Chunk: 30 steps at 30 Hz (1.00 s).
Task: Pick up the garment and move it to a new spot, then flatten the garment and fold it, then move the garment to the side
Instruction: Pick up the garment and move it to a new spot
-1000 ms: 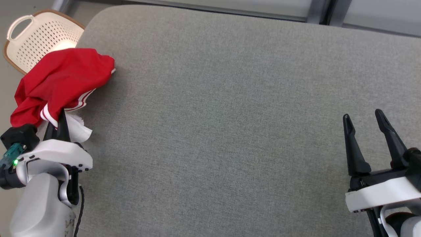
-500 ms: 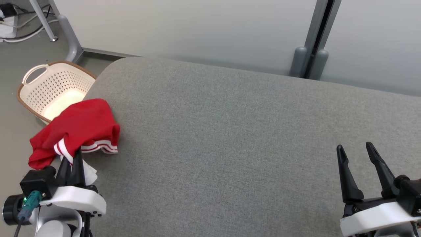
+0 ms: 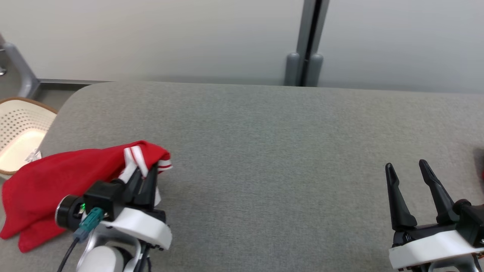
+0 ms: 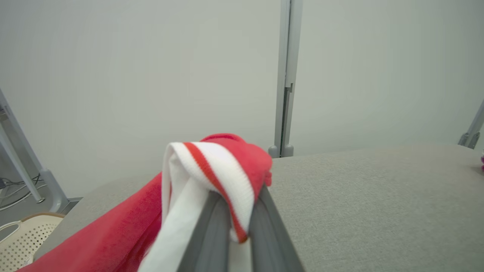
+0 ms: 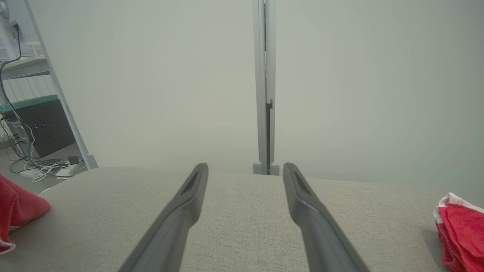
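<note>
1. Where the grey padded surface rounds off at its left end, the red garment lies bunched, sagging away to the left.
2. From where I stand, the left tool has its two dark fingers pinched together on the garment's white-and-red striped hem, which folds over their tips.
3. Over on the other side, the right tool is spread wide with nothing between its fingers, held over the surface's right part, well apart from the garment.
4. Beyond the left end, a cream perforated basket sits on the floor.
5. At the far right edge of the surface lies another red cloth.
</note>
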Tool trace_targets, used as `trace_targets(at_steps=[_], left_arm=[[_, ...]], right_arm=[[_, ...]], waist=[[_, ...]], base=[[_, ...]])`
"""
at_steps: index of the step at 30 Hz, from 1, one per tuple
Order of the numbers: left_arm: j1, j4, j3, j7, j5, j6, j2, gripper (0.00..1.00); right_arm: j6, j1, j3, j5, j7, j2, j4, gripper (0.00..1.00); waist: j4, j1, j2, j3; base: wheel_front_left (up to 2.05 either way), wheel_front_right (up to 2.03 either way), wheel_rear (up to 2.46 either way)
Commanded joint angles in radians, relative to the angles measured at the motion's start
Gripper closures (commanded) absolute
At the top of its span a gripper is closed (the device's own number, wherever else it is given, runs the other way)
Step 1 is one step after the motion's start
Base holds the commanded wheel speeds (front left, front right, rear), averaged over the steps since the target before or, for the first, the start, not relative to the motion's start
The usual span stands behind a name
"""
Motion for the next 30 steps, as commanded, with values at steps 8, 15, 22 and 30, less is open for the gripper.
trace_targets(at_steps=[8,15,22,30], left_arm=[[-0.177,0.096,-0.196,-0.01,0.031,-0.095,-0.087,1.0],[-0.299,0.166,-0.334,-0.032,-0.003,-0.115,-0.125,1.0],[-0.352,0.288,-0.429,-0.004,0.008,-0.109,-0.129,1.0],[-0.356,0.398,-0.467,0.001,0.015,-0.118,-0.118,0.0]], right_arm=[[0.0,-0.051,0.011,0.035,-0.04,-0.001,0.032,0.0],[0.0,-0.068,0.016,0.07,-0.076,-0.001,0.066,0.0],[0.0,-0.087,0.027,0.089,-0.111,-0.001,0.095,0.0],[0.0,-0.093,0.03,0.098,-0.127,-0.001,0.123,0.0]], waist=[[-0.274,0.0,0.0,0.129],[-0.436,0.0,0.0,0.194],[-0.497,0.0,0.0,0.242],[-0.466,0.0,0.0,0.251]], base=[[0.0,0.0,0.0],[0.0,0.0,0.0],[0.0,0.0,0.0],[0.0,0.0,0.0]])
